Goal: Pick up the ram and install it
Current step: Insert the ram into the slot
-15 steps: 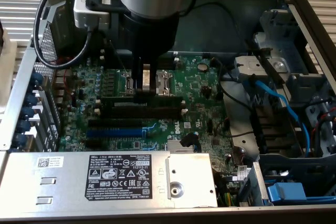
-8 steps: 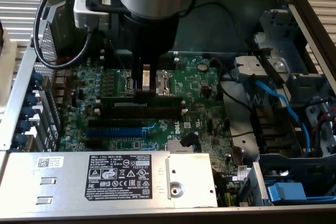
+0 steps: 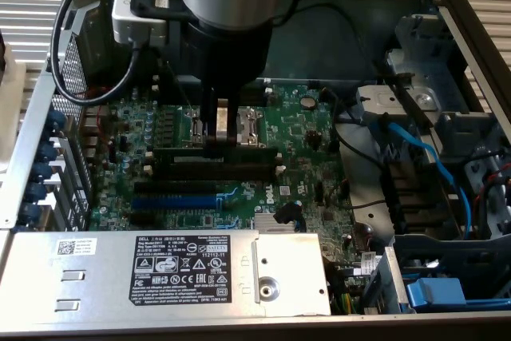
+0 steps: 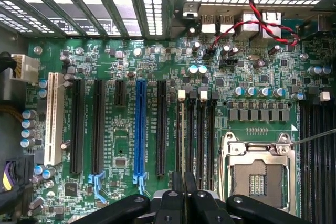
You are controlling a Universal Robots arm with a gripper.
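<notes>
My gripper point(image 3: 220, 136) hangs over the motherboard point(image 3: 303, 129), just above the bank of long black memory slots point(image 3: 215, 171). Its fingers are pressed together on the ram point(image 3: 257, 148), a thin dark stick standing on edge along the memory slot nearest the blue slot. In the wrist view the gripper point(image 4: 182, 183) sits low and centred, and the ram point(image 4: 182, 135) shows edge-on as a pale line running along the outermost slot. The other memory slots point(image 4: 202, 135) lie beside it with nothing in them. How deep the stick sits in its slot is hidden.
A blue expansion slot point(image 3: 172, 200) point(image 4: 139, 124) lies past the memory slots. The bare CPU socket point(image 3: 249, 124) point(image 4: 257, 174) sits on their other side. A metal power supply point(image 3: 160, 273) blocks the near edge. Blue cables point(image 3: 431, 157) and drive bays fill the exterior view's right.
</notes>
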